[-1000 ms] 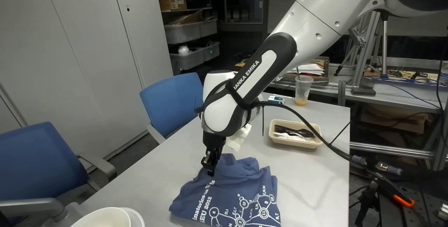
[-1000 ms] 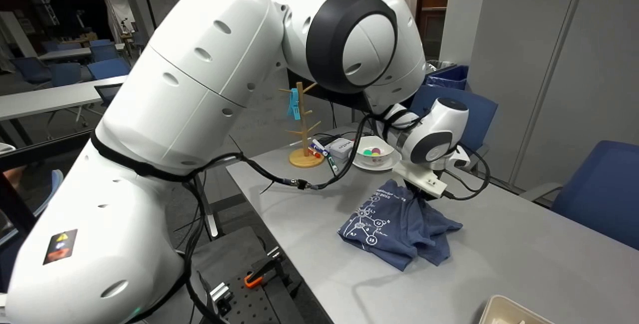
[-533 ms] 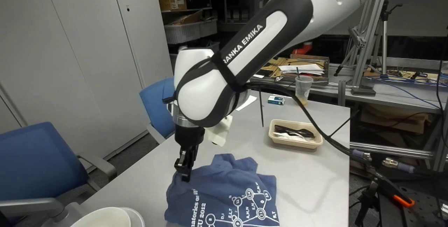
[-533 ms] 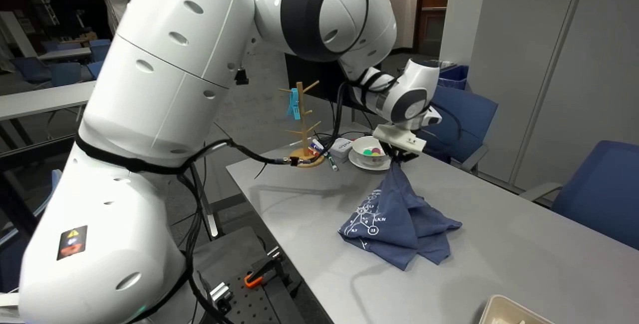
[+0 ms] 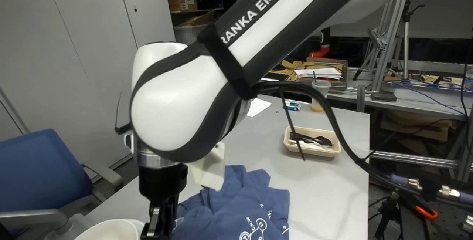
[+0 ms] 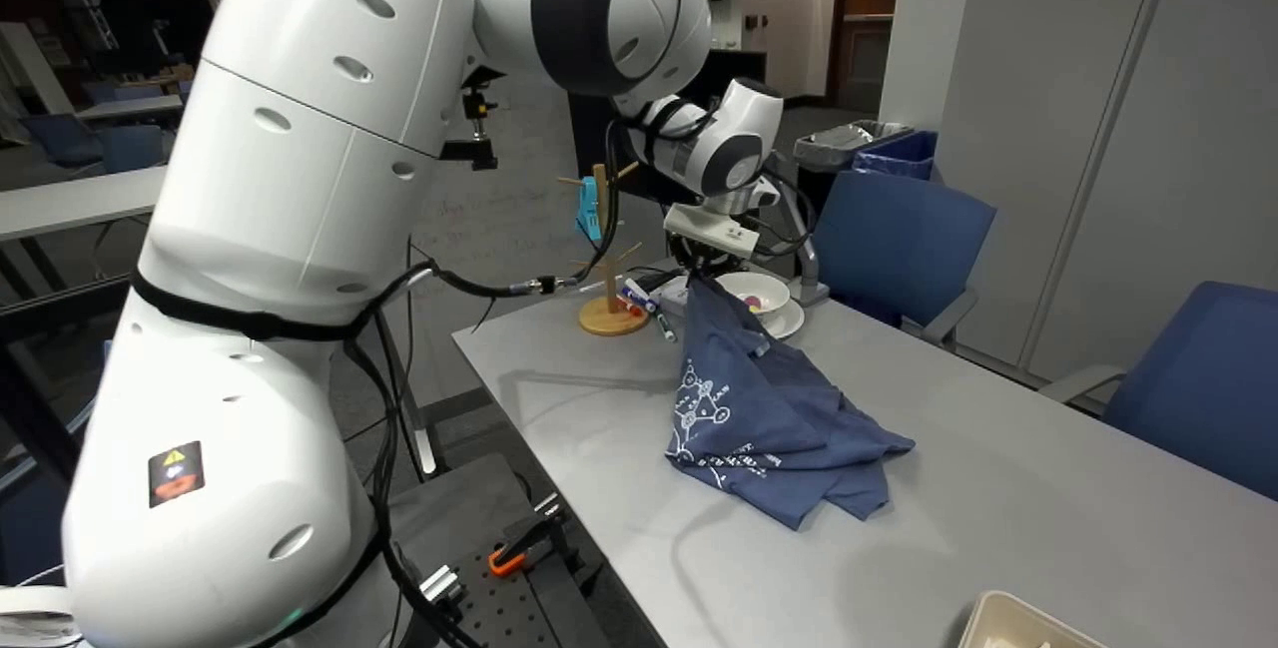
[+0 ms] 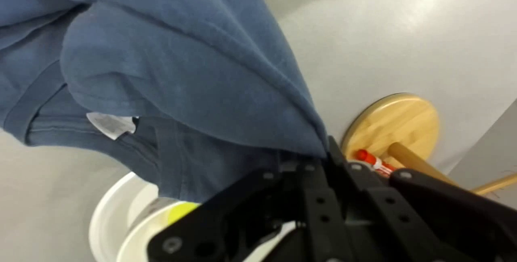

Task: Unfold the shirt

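Observation:
The blue shirt (image 6: 774, 418) hangs in a tilted drape in an exterior view, its upper corner raised to my gripper (image 6: 697, 267) and its lower part on the table. White printed letters and line graphics show on its near-left side. My gripper (image 7: 325, 158) is shut on the shirt's corner in the wrist view; the cloth runs from the fingertips to the upper left. The shirt (image 7: 194, 76) shows a white tag (image 7: 111, 124) at a collar-like edge there. In an exterior view, my gripper (image 5: 157, 229) is at the bottom edge, left of the shirt (image 5: 236, 203), which is partly cut off.
A white bowl (image 6: 751, 287) on a plate (image 6: 787, 321) is close behind the raised cloth. A wooden stand (image 6: 612, 317) and markers (image 6: 639, 296) are left of it. A beige tray (image 5: 314, 151) with dark and white items sits on the table (image 6: 998, 488). Blue chairs (image 6: 904, 234) stand alongside.
My gripper has risen and carried the shirt's corner toward the bowl. The cloth has lifted from a low heap into a stretched drape, and its far lower edge has shifted slightly.

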